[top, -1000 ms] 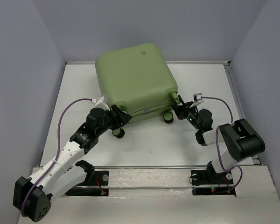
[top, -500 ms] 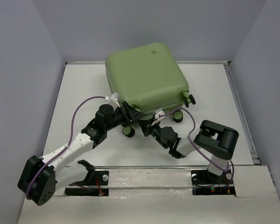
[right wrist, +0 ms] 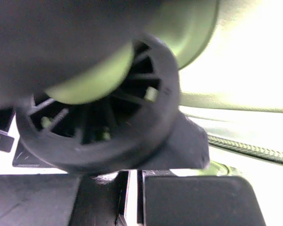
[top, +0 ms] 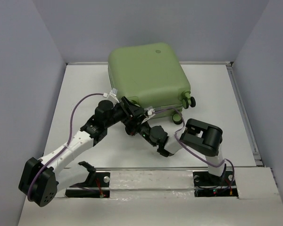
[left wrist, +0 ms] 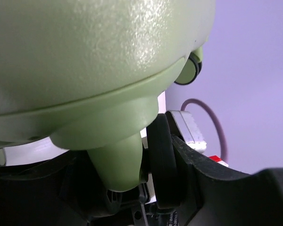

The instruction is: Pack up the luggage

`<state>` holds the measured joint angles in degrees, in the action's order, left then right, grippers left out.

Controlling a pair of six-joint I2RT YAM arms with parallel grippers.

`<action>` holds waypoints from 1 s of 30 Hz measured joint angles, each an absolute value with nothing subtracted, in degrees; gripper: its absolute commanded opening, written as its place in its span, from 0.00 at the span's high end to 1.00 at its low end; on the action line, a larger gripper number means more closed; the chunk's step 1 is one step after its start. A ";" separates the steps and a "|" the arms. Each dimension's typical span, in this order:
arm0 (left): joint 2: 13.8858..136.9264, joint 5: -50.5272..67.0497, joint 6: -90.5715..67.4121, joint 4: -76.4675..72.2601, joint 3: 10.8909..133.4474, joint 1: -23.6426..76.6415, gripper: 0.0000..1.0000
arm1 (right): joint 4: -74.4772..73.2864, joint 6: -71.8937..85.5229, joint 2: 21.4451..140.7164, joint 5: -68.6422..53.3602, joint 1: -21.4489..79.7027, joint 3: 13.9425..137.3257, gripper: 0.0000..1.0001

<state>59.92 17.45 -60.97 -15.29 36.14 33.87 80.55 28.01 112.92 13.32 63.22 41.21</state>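
Pale green suitcase [top: 148, 75], closed, flat on the white table [top: 85, 84] in the upper middle of the overhead frame, turned askew. Wheeled side toward the bottom of the frame, with two small wheels at its lower right corner.

Left claw [top: 130, 111] at the suitcase's lower left corner, reached in from the lower left of the frame. Partly open and clamped around the corner caster. In the left wrist view, green caster stem [left wrist: 117, 162] and black wheel [left wrist: 161, 160] wedged between the dark fingers at the bottom of the frame, green shell filling the upper left.

Right claw [top: 142, 125] just below the left one, arm folded in from the lower right. Closed tight on nothing, pads [right wrist: 193, 200] pressed together along the bottom of the right wrist view. Directly above them a black spoked wheel, blurred. Touching or not: cannot tell.
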 measured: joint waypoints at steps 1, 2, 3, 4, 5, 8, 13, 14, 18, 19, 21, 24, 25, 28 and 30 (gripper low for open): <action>60.07 16.82 -61.19 -15.33 36.45 33.69 0.94 | 81.14 29.12 113.69 13.85 63.05 42.04 0.93; 60.18 16.01 -61.32 -15.62 36.58 33.67 0.94 | 81.54 30.04 114.24 14.68 63.02 42.76 0.93; 60.20 15.18 -61.52 -16.12 36.58 33.67 0.94 | 81.62 30.70 114.48 15.31 63.02 43.16 0.93; 60.20 14.68 -61.80 -16.69 36.58 33.69 0.94 | 81.58 31.59 114.52 16.36 63.05 43.51 0.92; 60.20 14.52 -62.08 -17.37 36.58 33.78 0.94 | 81.58 31.97 114.37 16.69 63.07 43.48 0.84; 60.20 14.57 -63.00 -18.76 36.47 34.41 0.81 | 80.40 32.97 111.26 17.26 63.40 40.88 0.35; 59.57 15.22 -62.85 -19.77 34.48 37.08 0.29 | 77.45 31.53 97.97 14.46 68.42 25.65 0.11; 58.92 15.25 -62.72 -19.46 33.34 37.17 0.19 | 75.22 31.24 94.30 14.39 69.52 22.90 0.09; 56.05 17.65 -59.90 -23.27 29.78 36.23 0.01 | 59.16 29.80 76.47 16.25 69.38 20.99 0.03; 55.22 19.07 -59.37 -24.47 29.56 35.86 0.01 | 56.34 29.47 73.03 16.80 69.32 21.17 0.03; 54.48 20.47 -58.63 -24.84 29.06 35.03 0.01 | 51.55 28.45 67.66 18.37 69.28 21.43 0.03; 54.11 22.28 -57.49 -26.06 27.97 32.88 0.01 | 44.91 26.44 64.77 19.59 68.18 23.31 0.02; 53.65 22.63 -56.95 -26.09 27.70 32.12 0.01 | 43.00 25.58 65.19 19.79 67.88 24.53 0.02; 51.44 23.94 -55.13 -25.82 27.16 29.54 0.01 | 38.00 23.09 69.23 19.79 66.04 30.52 0.01; 50.00 24.60 -54.06 -25.71 26.57 27.90 0.01 | 36.12 22.04 72.23 19.33 64.66 35.07 0.01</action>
<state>50.00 24.60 -54.06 -25.71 26.57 27.90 36.12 22.04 72.23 19.33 64.66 35.07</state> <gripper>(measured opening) 0.993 0.985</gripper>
